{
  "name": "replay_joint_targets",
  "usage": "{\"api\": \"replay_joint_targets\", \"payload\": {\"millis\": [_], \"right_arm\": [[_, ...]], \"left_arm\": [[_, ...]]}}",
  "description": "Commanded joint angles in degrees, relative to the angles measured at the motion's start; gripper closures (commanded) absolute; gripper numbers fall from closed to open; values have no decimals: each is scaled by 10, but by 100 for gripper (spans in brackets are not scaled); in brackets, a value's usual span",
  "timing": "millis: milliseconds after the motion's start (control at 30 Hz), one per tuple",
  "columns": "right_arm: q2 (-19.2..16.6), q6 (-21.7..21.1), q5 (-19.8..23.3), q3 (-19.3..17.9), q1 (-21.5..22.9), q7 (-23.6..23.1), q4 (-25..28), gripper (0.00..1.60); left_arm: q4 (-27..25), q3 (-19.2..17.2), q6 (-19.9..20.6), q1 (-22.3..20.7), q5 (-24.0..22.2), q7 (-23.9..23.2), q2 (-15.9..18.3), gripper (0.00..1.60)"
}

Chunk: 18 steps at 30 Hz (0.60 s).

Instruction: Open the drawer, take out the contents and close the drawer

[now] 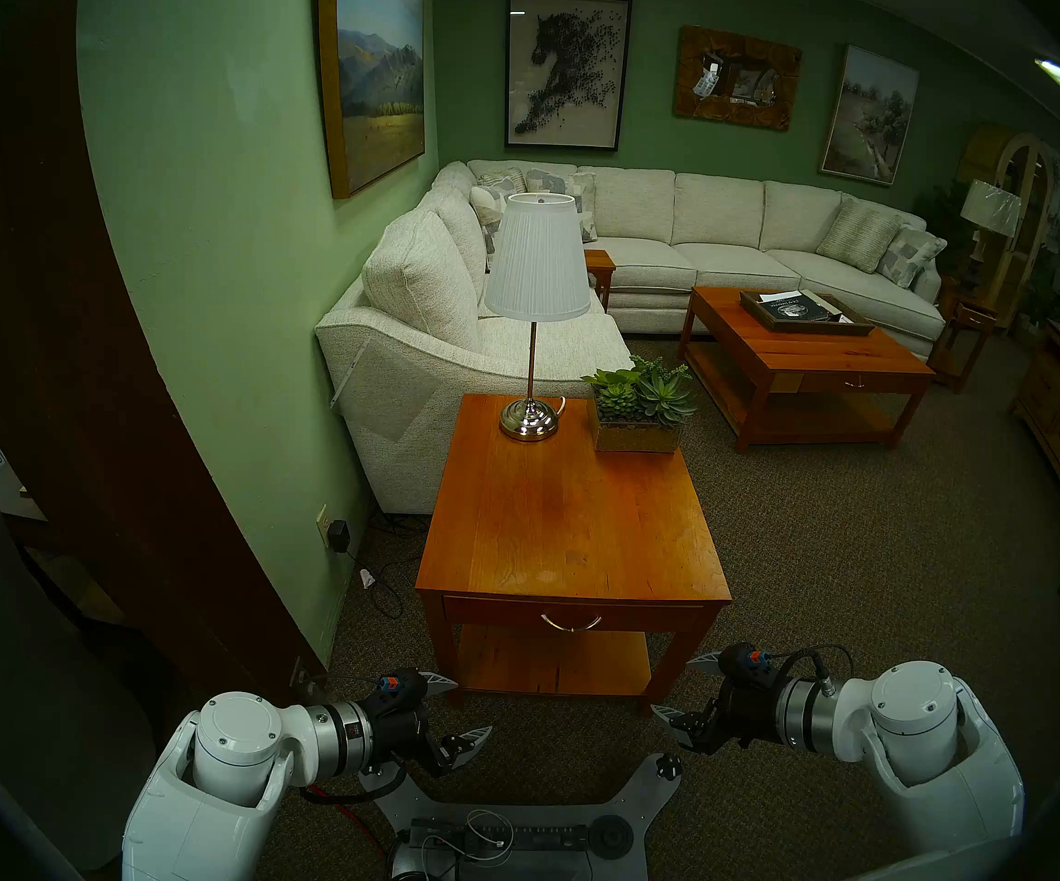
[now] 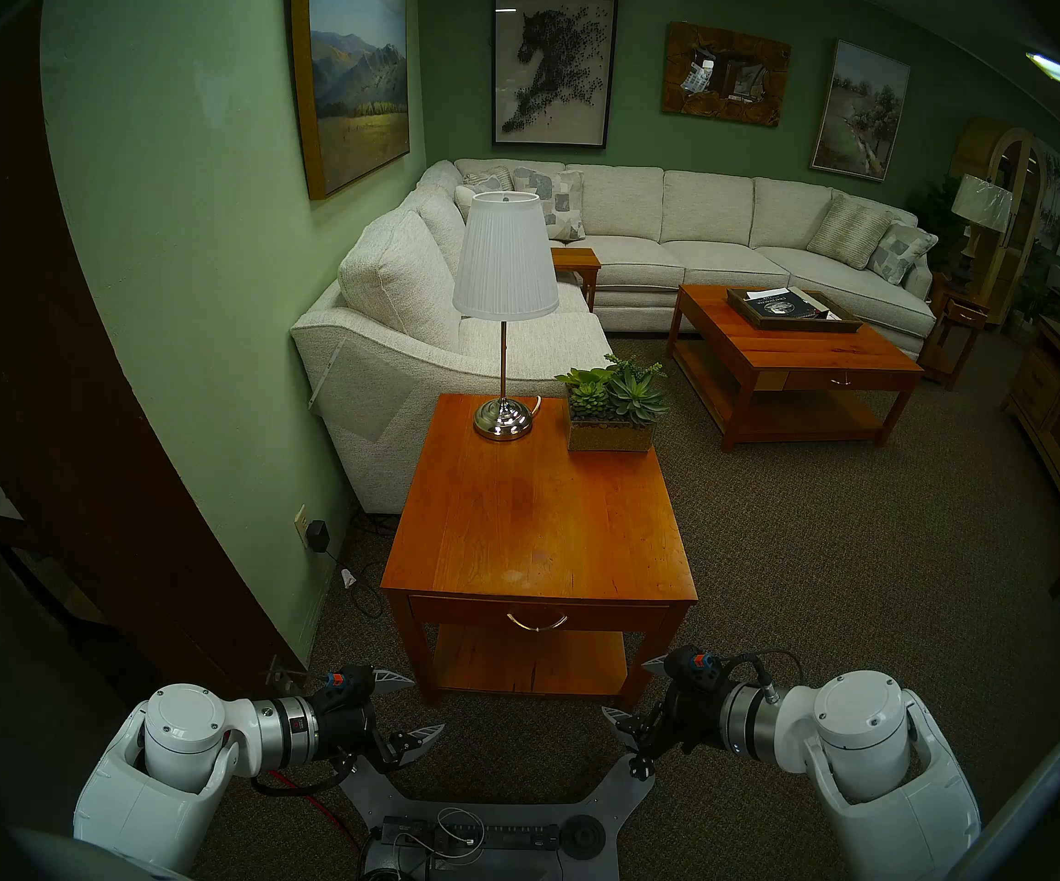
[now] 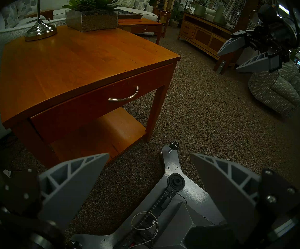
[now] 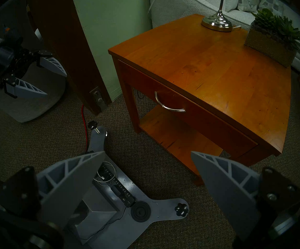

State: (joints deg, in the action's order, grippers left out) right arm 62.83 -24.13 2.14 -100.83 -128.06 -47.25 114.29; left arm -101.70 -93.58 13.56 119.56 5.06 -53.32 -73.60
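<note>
Reaching from here, you risk clipping the table [image 1: 572, 511] edge or slipping off the thin handle [image 1: 572, 622]. Left gripper [image 1: 460, 708] and right gripper [image 1: 683, 686] hover short of the table, jaws apart, empty. The drawer [image 1: 572, 614] beyond sits shut; its contents are hidden.

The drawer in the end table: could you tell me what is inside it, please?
Nothing inside shows: the drawer is shut, its silver handle untouched, so any contents are hidden.
</note>
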Motion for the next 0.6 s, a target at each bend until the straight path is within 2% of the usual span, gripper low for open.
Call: {"api": "replay_joint_targets", "payload": {"millis": [0,67,133,233,300,400,567], "right_arm": [[-20,-19,12,32,60,-11,-16,0],[-17,-29,5,45,82,-12,-23,0],[-18,-32,4,52,75,7,-12,0],[-15,-38,-4,70,94,17,-19,0],[-13,-46,-8,88,121,14,-33,0],[-9,-48,-7,94,121,23,-30,0],[3,-66,-22,124,156,38,-50,0]], "left_arm": [[-11,0,-1,-2,-2,-2,0,0],[-11,0,-1,-2,-2,-2,-1,0],[-10,0,-1,-2,-2,-2,-1,0],[-10,0,-2,-2,-1,-2,-1,0],[-10,0,-2,-3,-1,-2,-1,0],[-9,0,-2,-3,-1,-2,-1,0],[-9,0,-2,-3,-1,-3,-2,0]]}}
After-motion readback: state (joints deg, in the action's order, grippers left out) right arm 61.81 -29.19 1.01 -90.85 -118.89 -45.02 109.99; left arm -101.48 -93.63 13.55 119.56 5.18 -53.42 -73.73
